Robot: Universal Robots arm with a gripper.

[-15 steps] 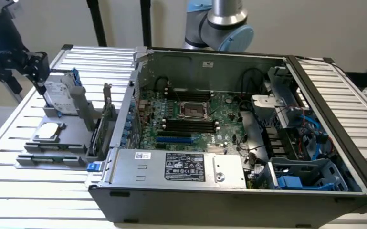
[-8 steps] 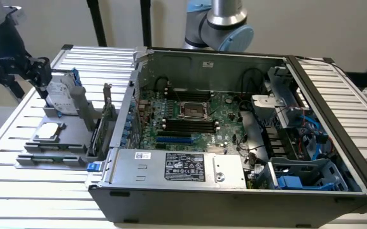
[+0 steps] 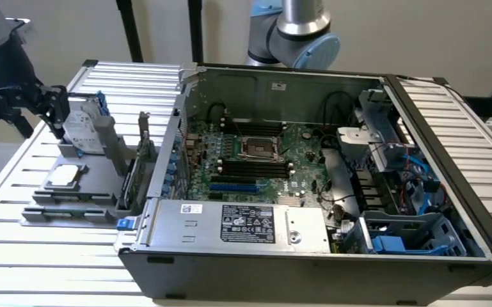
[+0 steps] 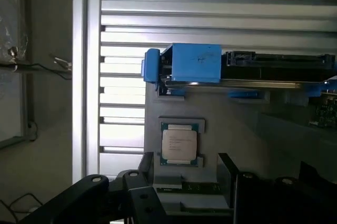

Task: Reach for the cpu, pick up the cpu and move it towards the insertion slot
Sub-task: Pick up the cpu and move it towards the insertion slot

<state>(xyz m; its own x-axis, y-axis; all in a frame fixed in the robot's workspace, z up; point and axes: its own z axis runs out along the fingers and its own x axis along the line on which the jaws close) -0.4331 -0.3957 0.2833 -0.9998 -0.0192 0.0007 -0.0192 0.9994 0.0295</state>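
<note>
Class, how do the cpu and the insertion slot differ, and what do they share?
The cpu lies on a grey holder outside the computer case; the insertion slot sits on the motherboard inside it. The cpu shows a silver face; the insertion slot has a metal frame around a dark centre. Both are square and lie flat.

Nothing can be read: the black label point(image 3: 247, 224) on the power supply point(image 3: 307, 225) bears print and symbols (all too fine), and the cpu point(image 4: 179, 145) lid's engraving is illegible.
</note>
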